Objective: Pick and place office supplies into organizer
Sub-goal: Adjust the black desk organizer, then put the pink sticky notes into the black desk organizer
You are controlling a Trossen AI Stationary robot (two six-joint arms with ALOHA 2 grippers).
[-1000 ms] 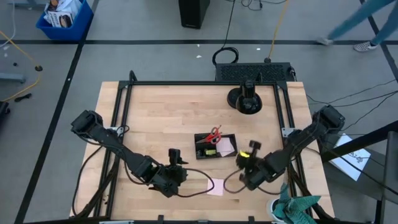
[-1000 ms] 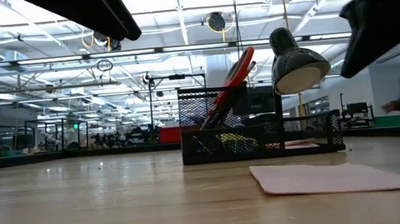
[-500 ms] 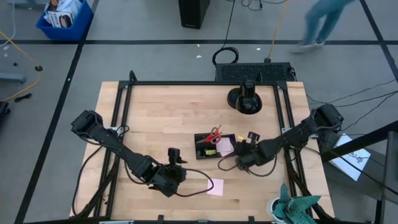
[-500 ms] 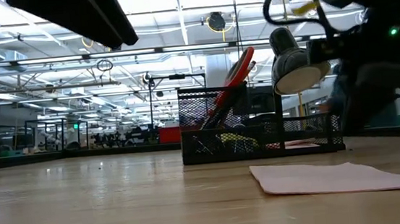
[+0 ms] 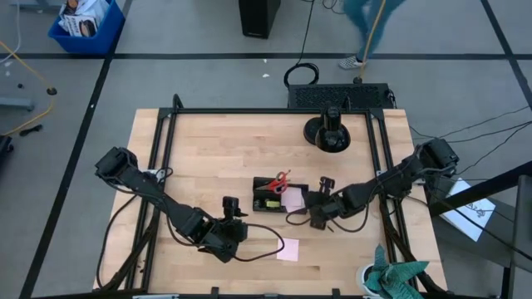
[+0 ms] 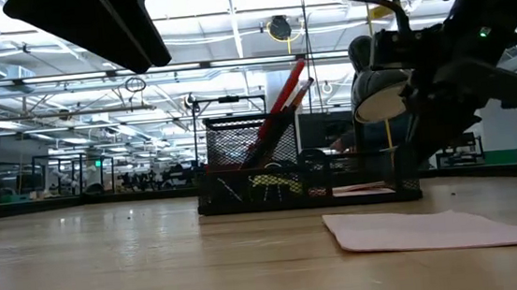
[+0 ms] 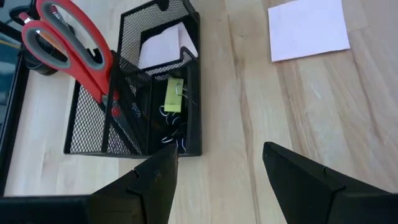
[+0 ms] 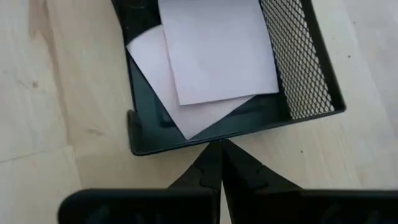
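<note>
The black mesh organizer [image 5: 274,193] stands mid-table, with the red-handled scissors [image 7: 68,43] upright in its tall part. A yellow-green eraser [image 7: 174,94] and binder clips [image 7: 173,135] lie inside, and pink sticky sheets [image 8: 211,56] lie in its low tray. One pink sticky note [image 5: 288,249] lies flat on the table near the front. My right gripper [image 5: 306,202] is shut, at the organizer's right end. My left gripper [image 7: 219,152] is open with nothing between its fingers, above the table to the organizer's near left. My right gripper, fingers shut [image 8: 211,163], meets the outside of the organizer's low tray rim [image 8: 186,147] with its tips. It comes slanting down from the table's right side. The organizer stands flat on the table.
A round black stand [image 5: 330,133] sits at the far side of the table. A teal cloth [image 5: 395,278] lies off the front right corner. A black frame [image 5: 166,149] runs along the table's edges. A person [image 5: 366,25] walks on the floor beyond.
My right gripper has moved down and toward the table's left edge, up to the organizer's right end. The organizer has slid a little toward the left along the table, staying upright with its contents.
</note>
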